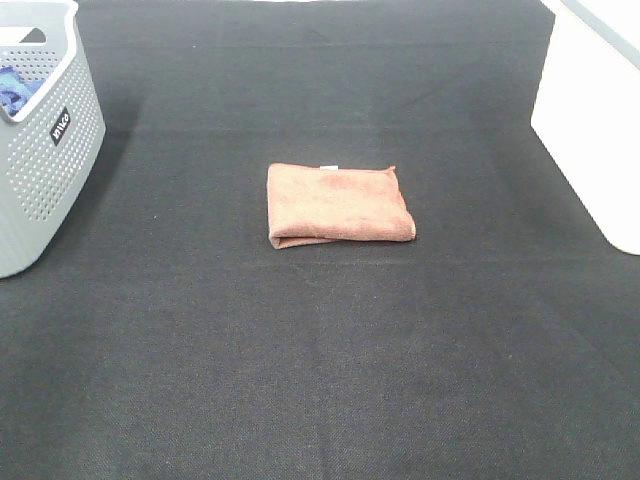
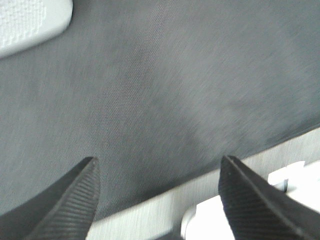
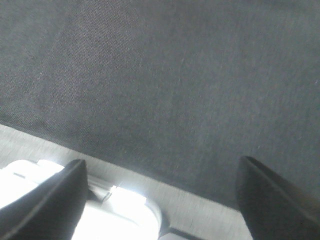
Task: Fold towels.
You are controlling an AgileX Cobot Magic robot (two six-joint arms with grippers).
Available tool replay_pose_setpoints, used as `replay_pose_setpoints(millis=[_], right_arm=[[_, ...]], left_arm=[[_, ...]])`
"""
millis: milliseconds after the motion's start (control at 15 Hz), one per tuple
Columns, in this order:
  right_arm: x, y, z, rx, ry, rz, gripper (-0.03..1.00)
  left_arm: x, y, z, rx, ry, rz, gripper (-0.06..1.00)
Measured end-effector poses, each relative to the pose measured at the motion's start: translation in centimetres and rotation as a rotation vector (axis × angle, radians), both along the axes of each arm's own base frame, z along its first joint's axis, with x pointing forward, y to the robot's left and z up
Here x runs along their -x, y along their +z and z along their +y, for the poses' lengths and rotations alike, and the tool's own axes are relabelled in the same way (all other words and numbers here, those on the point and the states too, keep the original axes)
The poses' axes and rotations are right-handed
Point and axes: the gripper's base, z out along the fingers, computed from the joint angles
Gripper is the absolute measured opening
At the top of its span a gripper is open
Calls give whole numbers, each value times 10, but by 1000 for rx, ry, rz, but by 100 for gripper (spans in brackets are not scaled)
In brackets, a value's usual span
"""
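A reddish-brown towel (image 1: 338, 205) lies folded into a compact rectangle near the middle of the black cloth-covered table (image 1: 320, 360), with a small white tag at its far edge. Neither arm shows in the exterior high view. My left gripper (image 2: 157, 165) is open and empty over bare dark cloth near the table's edge. My right gripper (image 3: 162, 167) is open and empty, also over bare dark cloth near an edge. The towel is out of both wrist views.
A grey perforated basket (image 1: 40, 140) stands at the far left, holding something blue; a corner of it shows in the left wrist view (image 2: 30, 22). A white box (image 1: 595, 120) stands at the far right.
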Motion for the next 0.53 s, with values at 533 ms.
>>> replay_pose_setpoints(millis=[533], right_arm=[[25, -22, -6, -36, -3, -202, 77]], left_arm=[[14, -20, 5, 36, -80, -215, 65]])
